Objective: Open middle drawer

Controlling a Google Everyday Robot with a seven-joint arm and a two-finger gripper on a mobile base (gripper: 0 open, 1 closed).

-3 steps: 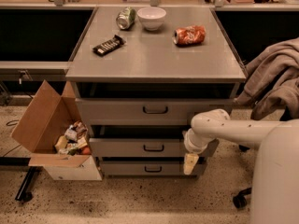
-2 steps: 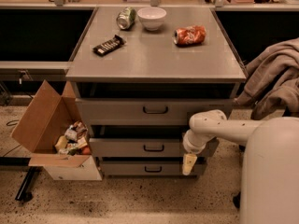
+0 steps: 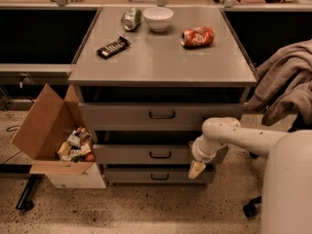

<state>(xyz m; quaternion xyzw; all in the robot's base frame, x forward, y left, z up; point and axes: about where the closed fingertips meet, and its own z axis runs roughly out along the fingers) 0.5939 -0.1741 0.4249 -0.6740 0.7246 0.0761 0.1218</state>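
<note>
Camera view, looking down on a grey table [image 3: 161,65] with three drawers stacked under its top. Up on the top: a green can [image 3: 131,19] lying on its side just beside a white bowl [image 3: 158,18], a crushed orange can [image 3: 197,36] to the right, a dark snack bar [image 3: 113,47] out to the left, apart from the rest. Down the front now: the middle drawer [image 3: 126,154], second of the three, with a small dark loop handle [image 3: 160,154] at centre and a dark gap above its front. Over at that drawer's right end, the hand [image 3: 196,168], pointing down off a white arm [image 3: 234,133], with its tip at the level of the bottom drawer [image 3: 146,176]. Well right of the handle, not on it. Open or closed? Cannot tell from here. Left of the drawers, an open cardboard box [image 3: 41,123] on the floor, stuffed with wrappers [image 3: 75,147]. Off to the right, a grey-brown cloth [image 3: 287,79] draped in a heap
</note>
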